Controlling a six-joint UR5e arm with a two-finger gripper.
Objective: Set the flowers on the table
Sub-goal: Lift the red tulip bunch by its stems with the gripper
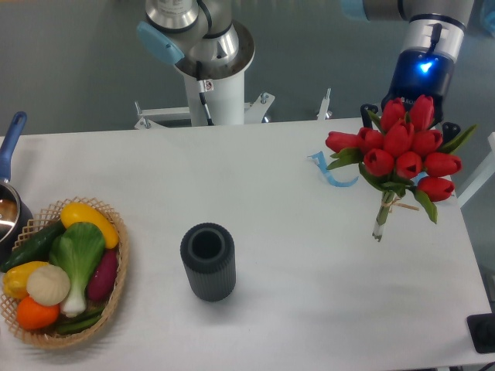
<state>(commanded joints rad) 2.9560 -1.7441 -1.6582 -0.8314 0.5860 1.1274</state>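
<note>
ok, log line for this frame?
gripper: fingers hidden, state unclear | bunch of red tulips: held up at right, stems well above white table top | dark ribbed vase: upright

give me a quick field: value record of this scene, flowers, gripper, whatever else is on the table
flowers: red tulip bunch, far right, heads up against the gripper, stems hanging down
gripper: mostly hidden behind the blooms; open or shut not visible
table: white top
vase: dark ribbed cylinder, upright, empty, centre front
basket: woven, left front, holding vegetables
ribbon: blue scrap, left of the flowers
pot: blue-handled, left edge
</note>
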